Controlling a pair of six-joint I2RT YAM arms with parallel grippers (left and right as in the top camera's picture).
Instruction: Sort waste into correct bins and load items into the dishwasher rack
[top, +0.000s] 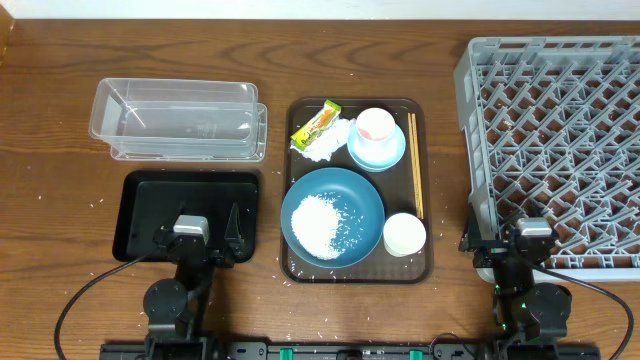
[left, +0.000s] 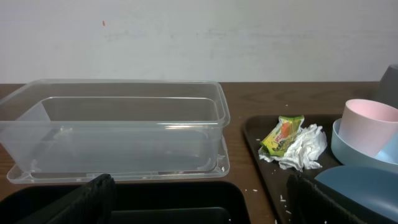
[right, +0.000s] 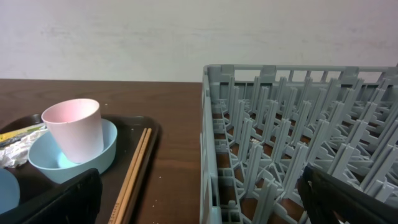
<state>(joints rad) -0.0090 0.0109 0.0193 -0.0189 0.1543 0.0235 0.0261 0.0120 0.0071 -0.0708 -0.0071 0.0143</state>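
On a brown serving tray (top: 426, 190) a blue plate (top: 366, 196) holds a heap of rice (top: 322, 222). Behind it lie a yellow-green wrapper (top: 316, 124) and a white tissue (top: 326, 145). A pink-inside cup (top: 375, 125) stands in a light blue saucer (top: 394, 154). Chopsticks (top: 415, 165) lie on the tray's right, with a white cup (top: 404, 235) in front. The clear tub (top: 180, 118) and black tray (top: 150, 205) are at the left, the grey rack (top: 560, 110) at the right. My left gripper (left: 199, 208) is open over the black tray. My right gripper (right: 199, 205) is open at the rack's near-left corner.
Loose rice grains are scattered on the wooden table around the brown tray and in the rack. The table's front edge is out of view.
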